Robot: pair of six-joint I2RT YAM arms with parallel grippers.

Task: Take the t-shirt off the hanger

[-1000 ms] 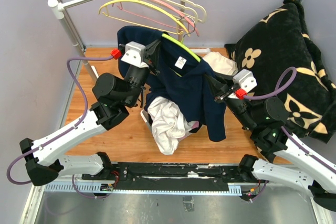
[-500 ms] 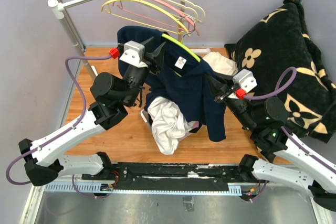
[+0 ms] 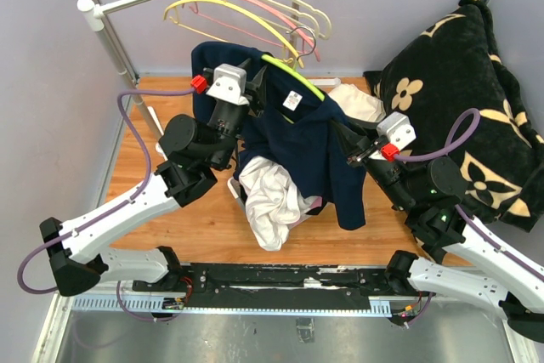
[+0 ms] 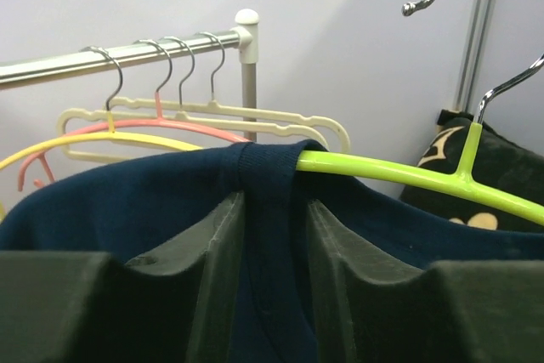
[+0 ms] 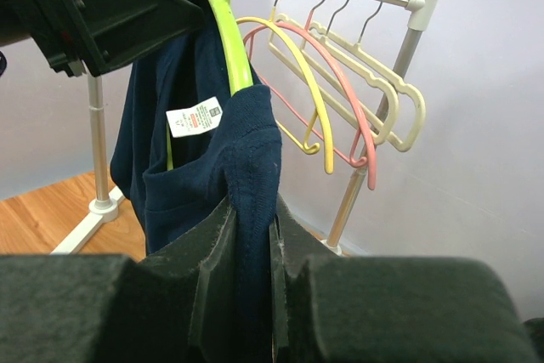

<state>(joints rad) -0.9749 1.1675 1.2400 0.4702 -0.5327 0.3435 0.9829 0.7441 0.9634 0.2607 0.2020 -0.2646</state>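
Nothing can be read. The white tag (image 5: 195, 116) sewn at the neck of the navy t-shirt (image 5: 149, 108) carries print too small to make out.

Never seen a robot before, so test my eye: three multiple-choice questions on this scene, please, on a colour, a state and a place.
1. The hanger carrying the t-shirt is: A pink; B lime green; C cream.
2. The right hand is: A open and empty; B shut on the hanger; C shut on the t-shirt.
3. The white cloth lies: A on the table below the t-shirt; B over the hanger; C in the right hand.
Answers: B, green shows at the collar; C, its fingers pinch navy fabric; A, crumpled on the wood.
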